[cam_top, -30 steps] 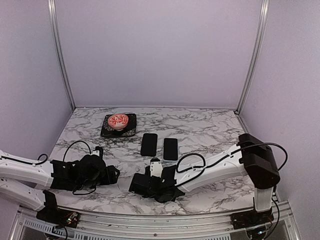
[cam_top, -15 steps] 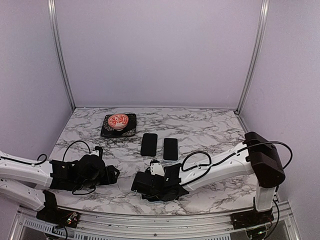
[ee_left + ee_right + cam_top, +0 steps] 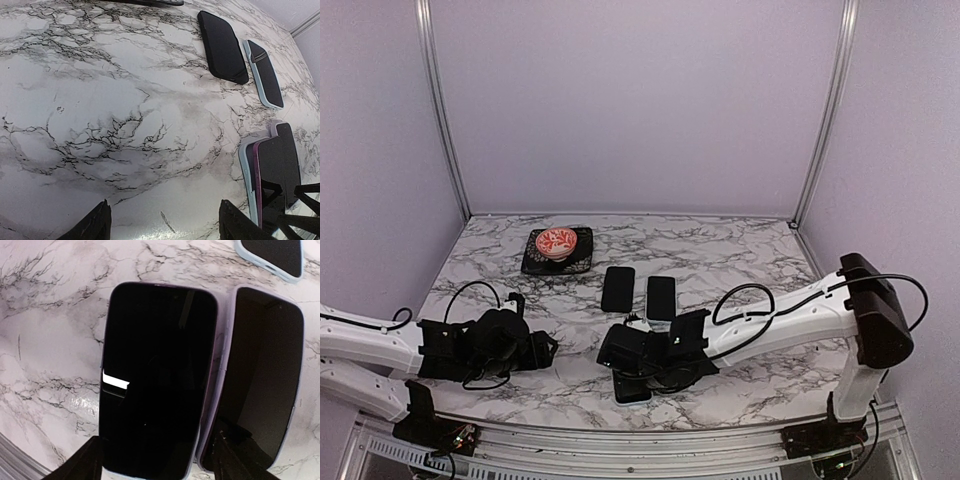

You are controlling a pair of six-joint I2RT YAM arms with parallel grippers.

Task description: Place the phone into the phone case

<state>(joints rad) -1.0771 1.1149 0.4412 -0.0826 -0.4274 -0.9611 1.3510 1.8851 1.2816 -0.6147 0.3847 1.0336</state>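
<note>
Phone (image 3: 155, 380): lay on top of the case, screen up, near end between the right jaws.
Case (image 3: 262, 375): beneath the phone, rim showing.
Right jaws: spread wide.
Left jaws: spread, well apart from both.

Top view: bright, even, diffuse light from overhead, with a lilac cast on the walls. Shadows on the desk (image 3: 740, 260) are soft and short. Focus is sharp throughout.
Left wrist view: wide-angle bowing, so the marble surface curves away. The left claw (image 3: 165, 222) is a black, underexposed silhouette. Pale sheen along the bottom edge.
Right wrist view: a white bar of glare on the phone (image 3: 152, 375) screen, and a glossy highlight on the marble at lower left.
</note>
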